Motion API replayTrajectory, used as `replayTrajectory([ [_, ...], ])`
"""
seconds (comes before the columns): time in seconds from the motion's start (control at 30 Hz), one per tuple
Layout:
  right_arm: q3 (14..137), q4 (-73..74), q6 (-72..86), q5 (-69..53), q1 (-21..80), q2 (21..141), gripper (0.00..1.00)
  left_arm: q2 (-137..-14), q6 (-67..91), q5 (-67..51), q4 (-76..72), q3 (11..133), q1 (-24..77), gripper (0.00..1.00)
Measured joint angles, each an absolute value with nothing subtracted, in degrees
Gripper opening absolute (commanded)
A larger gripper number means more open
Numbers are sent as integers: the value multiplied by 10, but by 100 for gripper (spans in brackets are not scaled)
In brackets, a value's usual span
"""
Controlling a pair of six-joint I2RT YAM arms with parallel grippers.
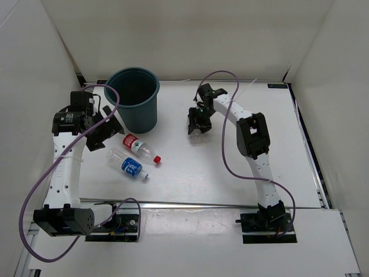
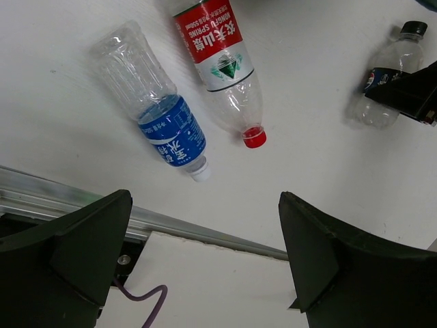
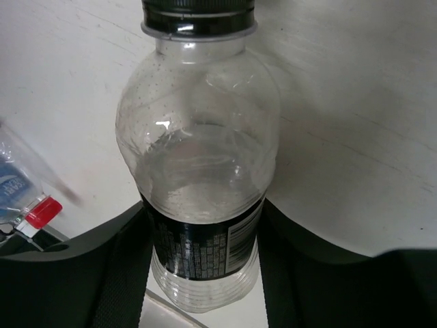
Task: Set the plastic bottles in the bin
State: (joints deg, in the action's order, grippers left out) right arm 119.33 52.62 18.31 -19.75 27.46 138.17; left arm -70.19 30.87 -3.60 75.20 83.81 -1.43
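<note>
Clear dark-capped bottle (image 3: 201, 171) is pinched by the right gripper (image 1: 196, 129); the left gripper (image 1: 106, 133) is held spread near the table's (image 1: 277, 173) left edge.

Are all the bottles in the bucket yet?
Not yet. I can't see any bottle inside the bin. The right gripper is shut on the dark-capped bottle. The red-label bottle and blue-label bottle lie on the table, waiting.

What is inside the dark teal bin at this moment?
In the top view the bin shows only its dark inner wall; no bottle can be made out inside. Its bottom lies in shadow behind the near wall, so something lying there could stay unseen.
</note>
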Motion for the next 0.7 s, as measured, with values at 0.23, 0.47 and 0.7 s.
replayTrajectory([
  [0.23,1224,531,206,-207,271,1381,43,-697,309,-34,760,838,-14,100],
  [0.47,1272,383,351,-372,225,1317,39,-694,305,-35,764,836,-14,100],
  [0.7,1381,60,621,-473,191,1301,37,-685,300,-35,766,830,-14,100],
])
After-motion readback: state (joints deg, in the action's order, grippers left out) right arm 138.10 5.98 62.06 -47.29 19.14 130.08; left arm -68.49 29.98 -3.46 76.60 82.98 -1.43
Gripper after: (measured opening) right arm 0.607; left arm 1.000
